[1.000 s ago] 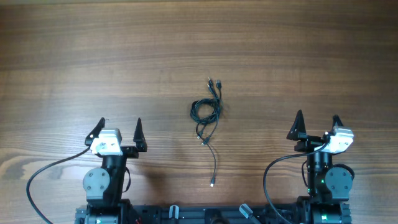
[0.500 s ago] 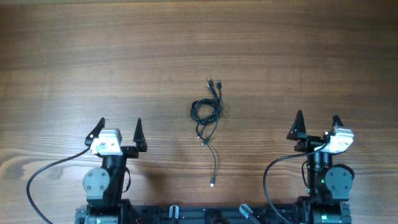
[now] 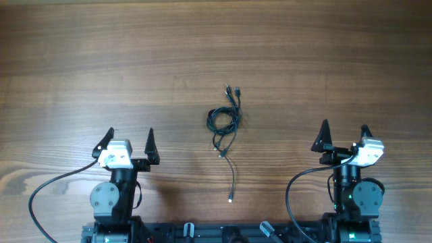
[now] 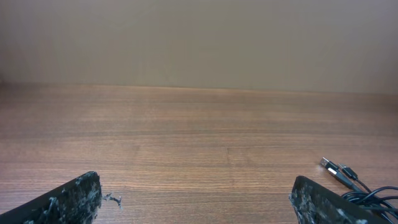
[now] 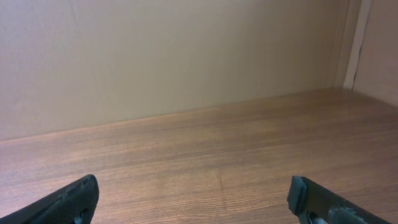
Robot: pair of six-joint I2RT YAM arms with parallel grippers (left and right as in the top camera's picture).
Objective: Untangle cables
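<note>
The cables [image 3: 225, 121] lie in a small tangled bundle in the middle of the table [image 3: 101, 54], with one loose end stretched toward the robot. The left gripper [image 3: 130, 135] and the right gripper [image 3: 344, 129] stand well away on each side, both with fingers spread wide and holding nothing.

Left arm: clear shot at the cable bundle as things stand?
Probably yes. The left pincer is open and empty, and only bare table lies between it and the cables, which sit forward and to its right.
</note>
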